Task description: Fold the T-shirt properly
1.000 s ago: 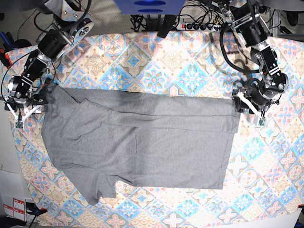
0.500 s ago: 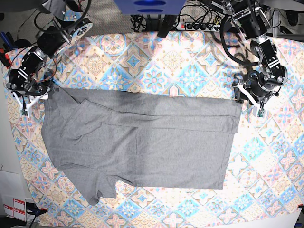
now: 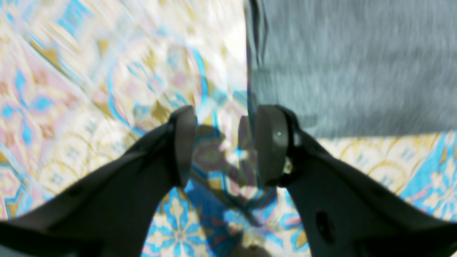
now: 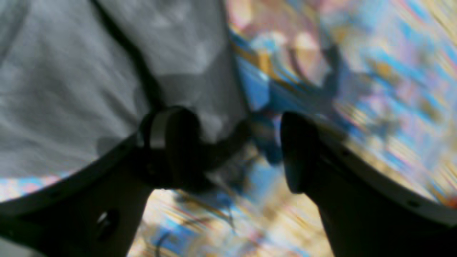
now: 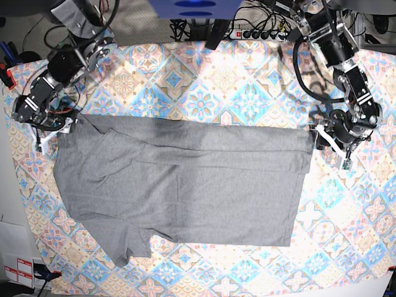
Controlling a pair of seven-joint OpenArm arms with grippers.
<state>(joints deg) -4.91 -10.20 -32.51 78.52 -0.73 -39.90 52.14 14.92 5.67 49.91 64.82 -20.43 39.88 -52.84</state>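
Grey knit, the T-shirt (image 5: 185,185) lies spread flat on the worktop's patterned tablecloth (image 5: 247,93), its top edge already turned down into a straight fold, one sleeve poking out at the near corner on my right arm's side. My left claw (image 3: 221,146) sits just off the far corner of that fold; its jaws stand apart with only tablecloth between them, the cloth's edge just past one pad. My right claw (image 4: 235,150) is at the other far corner, jaws spread wide; the wrist view shows one pad over the grey fabric, nothing pinched, though blur makes that hard to swear to.

I judge the next fold is in hand. To do it well, I'd seat both claws on matching corners, catch both layers of cloth, and lift evenly so the fold line stays straight and the sleeve tucks inside rather than dragging.
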